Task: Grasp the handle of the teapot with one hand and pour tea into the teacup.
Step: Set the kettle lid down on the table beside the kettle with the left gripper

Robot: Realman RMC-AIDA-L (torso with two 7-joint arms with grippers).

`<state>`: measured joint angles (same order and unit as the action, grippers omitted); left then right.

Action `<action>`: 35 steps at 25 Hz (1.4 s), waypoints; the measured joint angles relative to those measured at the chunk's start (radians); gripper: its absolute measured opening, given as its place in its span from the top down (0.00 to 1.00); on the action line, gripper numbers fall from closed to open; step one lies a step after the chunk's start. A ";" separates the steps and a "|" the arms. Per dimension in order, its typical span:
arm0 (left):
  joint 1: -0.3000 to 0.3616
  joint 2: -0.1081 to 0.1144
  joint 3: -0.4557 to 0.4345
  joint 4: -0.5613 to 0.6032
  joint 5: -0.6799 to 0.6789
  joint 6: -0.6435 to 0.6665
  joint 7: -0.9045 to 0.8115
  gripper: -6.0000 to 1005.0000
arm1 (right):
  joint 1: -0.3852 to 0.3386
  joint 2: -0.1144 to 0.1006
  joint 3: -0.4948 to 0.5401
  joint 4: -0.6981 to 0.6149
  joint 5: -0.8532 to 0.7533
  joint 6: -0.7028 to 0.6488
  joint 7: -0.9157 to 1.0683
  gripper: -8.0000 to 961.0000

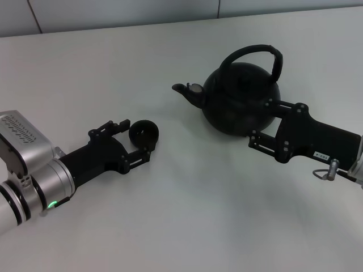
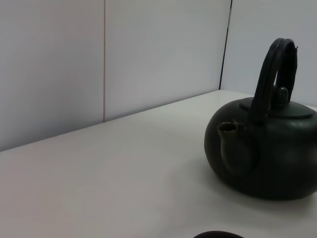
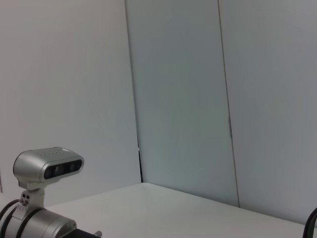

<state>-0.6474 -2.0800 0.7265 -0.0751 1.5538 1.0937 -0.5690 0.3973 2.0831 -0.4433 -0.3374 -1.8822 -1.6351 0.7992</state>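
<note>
Two grippers over a white table (image 1: pixel 187 192), one from each side. Left gripper (image 1: pixel 137 140) sits near the table's left part, fingers spread apart, with the teacup (image 1: pixel 144 134) lying between them; whether the pads actually press the cup, cannot tell. Cup upright on the table, well apart from the pot.

Teapot (image 1: pixel 241 102) stands upright toward the right-centre, spout aimed left at the cup's side of the table. Handle (image 1: pixel 252 56) arches over the lid, thicker wrapped stretch on the right-hand side. Nothing grips the handle.

Right gripper (image 1: pixel 260 122) comes in from the right, fingers spread apart and set against the pot's right flank, one finger farther back, one nearer the front. It lies just beside the body; contact cannot be told.

Left wrist view: teapot (image 2: pixel 270 153) at close range on the table, spout forward, handle (image 2: pixel 275 74) rising over the lid knob; a dark rim sliver of the teacup (image 2: pixel 218 234) shows at the frame edge.

Right wrist view: grey wall panels (image 3: pixel 198 99), table surface, and the left arm's silver wrist camera housing (image 3: pixel 47 168) farther off.
</note>
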 joint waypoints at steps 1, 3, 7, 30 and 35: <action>0.000 0.000 0.000 0.000 0.000 0.000 0.000 0.30 | 0.000 0.000 0.000 0.000 0.000 0.000 0.000 0.43; 0.000 0.000 0.000 0.000 0.000 0.000 0.000 0.26 | 0.000 0.000 0.000 0.000 0.000 0.000 0.000 0.43; 0.000 0.000 0.003 0.000 0.000 0.001 0.000 0.21 | 0.000 0.000 0.000 0.000 0.000 0.000 0.000 0.43; 0.095 0.010 -0.031 0.085 -0.006 0.231 -0.034 0.22 | -0.002 0.000 0.000 0.000 0.004 0.008 0.000 0.43; 0.174 0.010 -0.034 0.160 -0.007 0.439 -0.025 0.22 | -0.005 0.001 0.004 0.004 0.038 0.013 0.000 0.43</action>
<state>-0.4735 -2.0705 0.6926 0.0848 1.5470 1.5323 -0.5944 0.3923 2.0846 -0.4397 -0.3336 -1.8445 -1.6225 0.7990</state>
